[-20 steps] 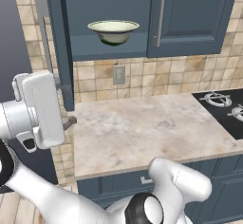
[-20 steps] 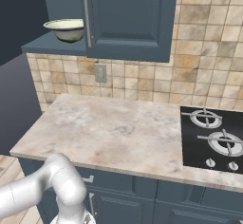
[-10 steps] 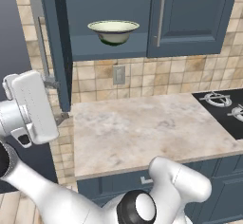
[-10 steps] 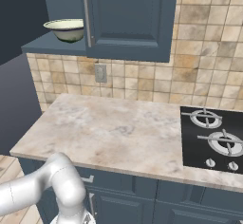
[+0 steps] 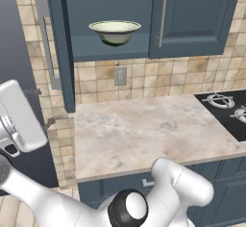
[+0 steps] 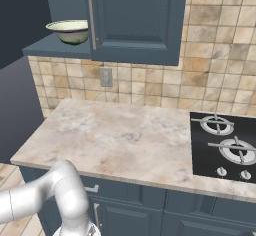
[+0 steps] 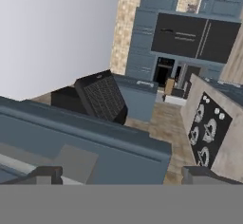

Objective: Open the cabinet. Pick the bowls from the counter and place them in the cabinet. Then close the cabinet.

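The flat beige-pink marbled stone counter (image 5: 144, 130) spreads ahead of me, a black stovetop (image 6: 227, 145) at its right end. Above it hangs the dark blue-grey wall cabinet (image 5: 197, 19), left door (image 5: 60, 43) swung open. One pale cream-green wide-rimmed bowl (image 5: 115, 31) sits on its shelf. My gripper (image 7: 121, 175) hovers off the counter's left end beside that open door, fingers spread wide, holding nothing.

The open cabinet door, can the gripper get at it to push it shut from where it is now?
Probably yes. The gripper is open and empty, just left of the open cabinet door, with nothing between them. The bowl sits back on the shelf, apparently clear of the door's swing.
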Controlling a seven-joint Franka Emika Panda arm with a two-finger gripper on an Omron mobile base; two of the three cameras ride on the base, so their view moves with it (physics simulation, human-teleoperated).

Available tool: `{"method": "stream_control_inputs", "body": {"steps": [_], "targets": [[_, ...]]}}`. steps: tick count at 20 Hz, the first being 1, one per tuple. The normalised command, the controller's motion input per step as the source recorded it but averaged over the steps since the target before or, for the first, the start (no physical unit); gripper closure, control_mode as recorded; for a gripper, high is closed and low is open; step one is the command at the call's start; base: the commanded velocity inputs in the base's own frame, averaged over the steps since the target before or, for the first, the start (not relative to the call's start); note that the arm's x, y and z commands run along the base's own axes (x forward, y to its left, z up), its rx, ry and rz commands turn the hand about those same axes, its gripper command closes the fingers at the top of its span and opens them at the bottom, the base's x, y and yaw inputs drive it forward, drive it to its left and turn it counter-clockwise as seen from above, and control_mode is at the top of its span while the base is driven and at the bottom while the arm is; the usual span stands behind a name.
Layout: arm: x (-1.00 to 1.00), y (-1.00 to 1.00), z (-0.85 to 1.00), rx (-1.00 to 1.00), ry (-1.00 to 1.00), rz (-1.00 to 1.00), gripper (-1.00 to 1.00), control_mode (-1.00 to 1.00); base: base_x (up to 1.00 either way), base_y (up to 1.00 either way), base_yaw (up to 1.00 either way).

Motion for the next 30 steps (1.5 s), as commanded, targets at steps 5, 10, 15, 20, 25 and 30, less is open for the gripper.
{"method": "stream_control_inputs", "body": {"steps": [5, 10, 15, 20, 25, 30], "targets": [[0.5, 0.0, -0.02, 0.0, 0.01, 0.0, -1.0, -1.0, 0.0, 0.0, 0.0], [0.5, 0.0, -0.05, 0.0, 0.0, 0.0, -1.0, -1.0, 0.0, 0.0, 0.0], [0.29, -0.16, 0.0, 0.0, 0.0, 0.0, -1.0, -1.0, 0.0, 0.0, 0.0], [0.01, -0.4, 0.0, 0.0, 0.0, 0.0, -1.0, -1.0, 0.0, 0.0, 0.0], [-0.01, -0.45, 0.0, 0.0, -0.05, 0.0, -1.0, -1.0, 0.0, 0.0, 0.0], [-0.04, -0.53, 0.0, 0.0, -0.12, 0.0, -1.0, -1.0, 0.0, 0.0, 0.0]]}}
